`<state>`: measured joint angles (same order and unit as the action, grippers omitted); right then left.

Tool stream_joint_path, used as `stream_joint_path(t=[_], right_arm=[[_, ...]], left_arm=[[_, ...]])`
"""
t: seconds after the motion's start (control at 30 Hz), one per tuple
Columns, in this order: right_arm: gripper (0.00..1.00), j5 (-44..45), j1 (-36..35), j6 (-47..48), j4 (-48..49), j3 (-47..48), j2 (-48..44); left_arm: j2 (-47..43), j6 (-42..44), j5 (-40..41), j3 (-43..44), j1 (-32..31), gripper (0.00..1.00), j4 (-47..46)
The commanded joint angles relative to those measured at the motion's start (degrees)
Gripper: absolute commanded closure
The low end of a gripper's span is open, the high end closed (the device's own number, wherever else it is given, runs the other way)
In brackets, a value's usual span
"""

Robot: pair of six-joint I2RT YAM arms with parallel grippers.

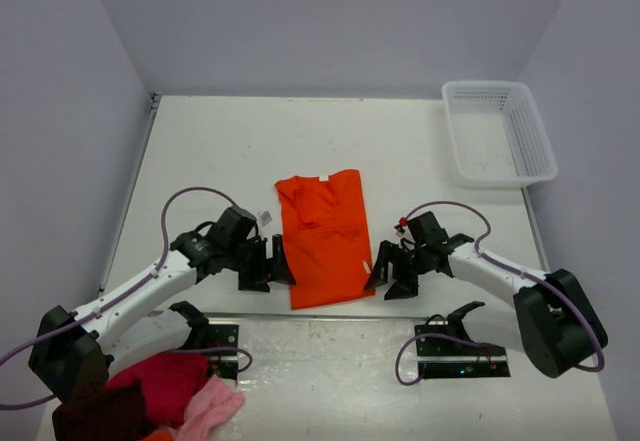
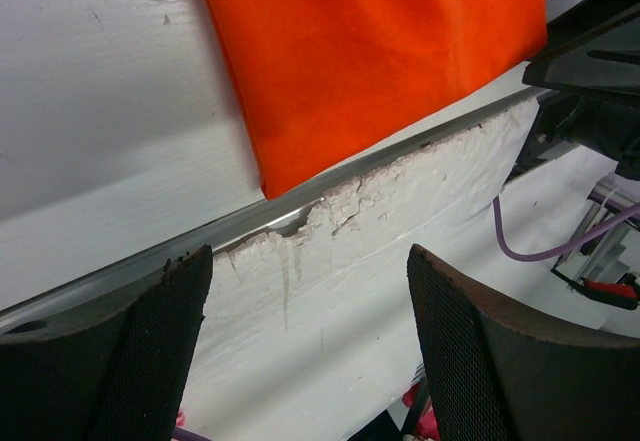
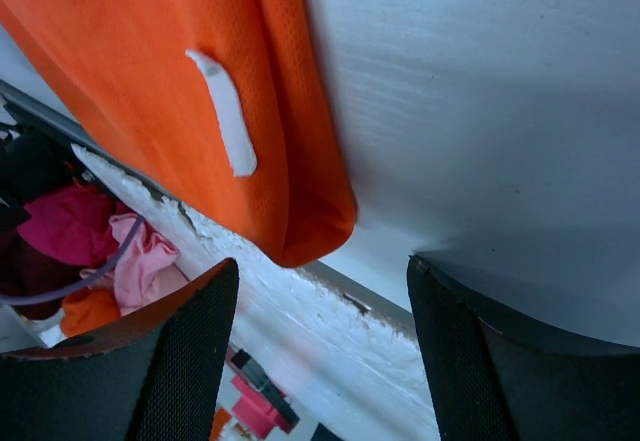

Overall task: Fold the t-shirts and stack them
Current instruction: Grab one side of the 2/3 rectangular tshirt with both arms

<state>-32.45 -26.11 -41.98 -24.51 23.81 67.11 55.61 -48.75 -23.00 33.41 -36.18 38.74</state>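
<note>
One orange t-shirt (image 1: 322, 236) lies flat on the white table (image 1: 220, 151), centred between the two arms, folded into a narrow oblong with its neck end pointing away from the arm bases. Its near end reaches the table's near edge; the left wrist view shows the shirt's (image 2: 380, 51) corner meeting the metal strip along that chipped edge. The right wrist view shows the shirt's (image 3: 150, 81) doubled, rounded side fold and a small white tag (image 3: 225, 111) on the cloth. The left gripper (image 1: 280, 264) hovers just beside the shirt's left side, jaws spread wide, nothing between its fingers (image 2: 160, 351). The right gripper (image 1: 385, 273) sits just beside the shirt's right side, likewise spread, its fingers (image 3: 500, 351) holding nothing. Whether the right gripper touches the cloth cannot be told from above. A white mesh basket (image 1: 484, 86) stands at the far right corner of the table, well apart from the shirt. A heap of red, pink and dark clothes (image 1: 170, 391) lies by the left arm's base.
</note>
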Motion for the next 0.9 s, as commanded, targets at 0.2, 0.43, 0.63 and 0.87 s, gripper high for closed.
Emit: stream_joint_path(t=[0.2,0.43,0.63,0.87], right_arm=[[0.31,-0.2,0.7,-3.6,9.0,1.0,9.9],[0.32,2.7,0.6,-5.1,10.9,-1.5,10.9],[0.36,4.1,0.6,-6.1,11.7,-1.8,12.1],[0.63,5.0,0.6,-7.5,13.4,-3.7,11.5]], left_arm=[[0.5,1.3,-0.8,6.5,-0.3,0.2,3.5],[1.8,2.5,-0.8,8.8,-0.3,0.2,4.8],[2.6,2.8,-0.9,10.1,-0.3,0.2,5.4],[4.9,4.0,7.3,14.8,-0.3,0.21,15.6]])
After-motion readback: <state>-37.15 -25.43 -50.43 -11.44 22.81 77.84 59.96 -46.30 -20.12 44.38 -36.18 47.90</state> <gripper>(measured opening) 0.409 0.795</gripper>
